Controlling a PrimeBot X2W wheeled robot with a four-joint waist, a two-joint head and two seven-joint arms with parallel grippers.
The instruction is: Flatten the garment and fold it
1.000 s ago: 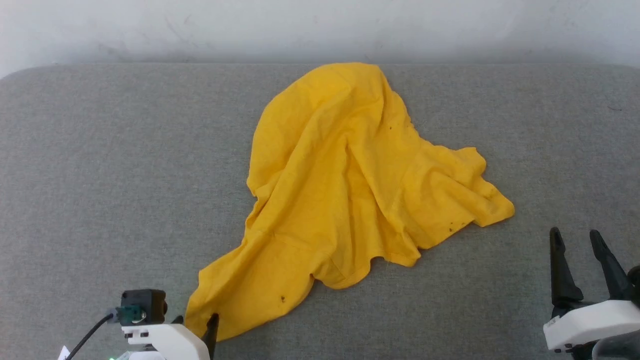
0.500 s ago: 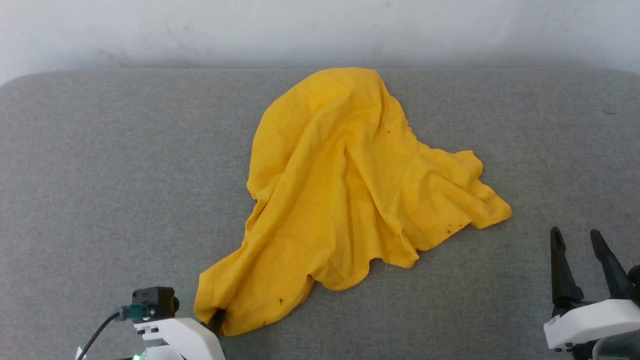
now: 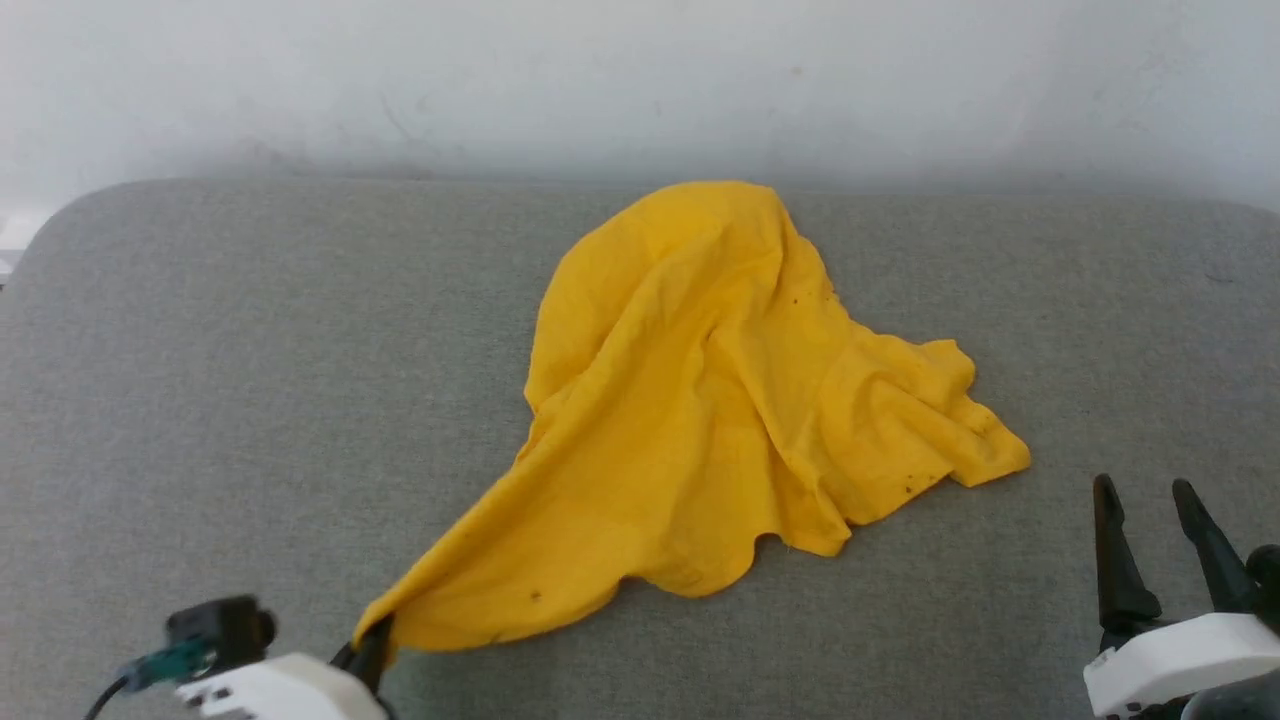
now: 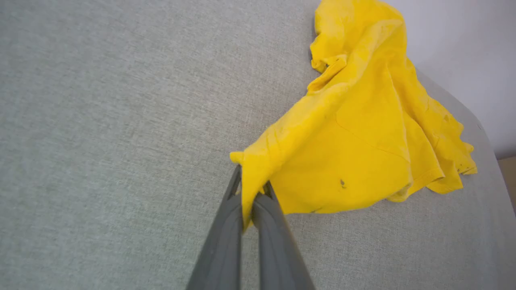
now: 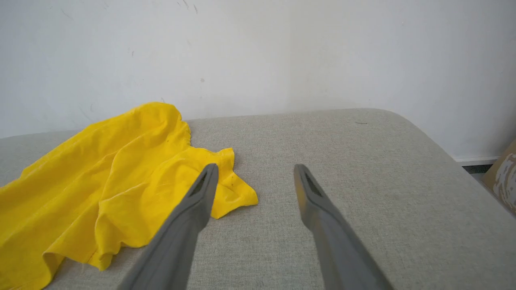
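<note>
The garment (image 3: 700, 400) is a bright yellow T-shirt, crumpled in a heap on the middle of the grey cushion, plain side up. Its near-left corner is drawn out into a taut point. My left gripper (image 3: 375, 635) is shut on that corner at the lower left; in the left wrist view the fabric (image 4: 342, 133) is pinched between the two fingertips of that gripper (image 4: 250, 189). My right gripper (image 3: 1145, 490) stands open at the lower right, apart from the shirt. Seen from the right wrist, the garment (image 5: 100, 177) lies left of the spread right gripper (image 5: 256, 171).
The grey cushion (image 3: 200, 400) runs wide on both sides of the shirt. A pale wall (image 3: 640, 80) stands right behind its far edge. Something brown and cardboard-like (image 5: 502, 177) shows beyond the cushion's right end.
My left gripper has closed on the shirt's near-left corner and lifted it, stretching that side taut. The head view has tilted, shifting the scene down. The right gripper stays open.
</note>
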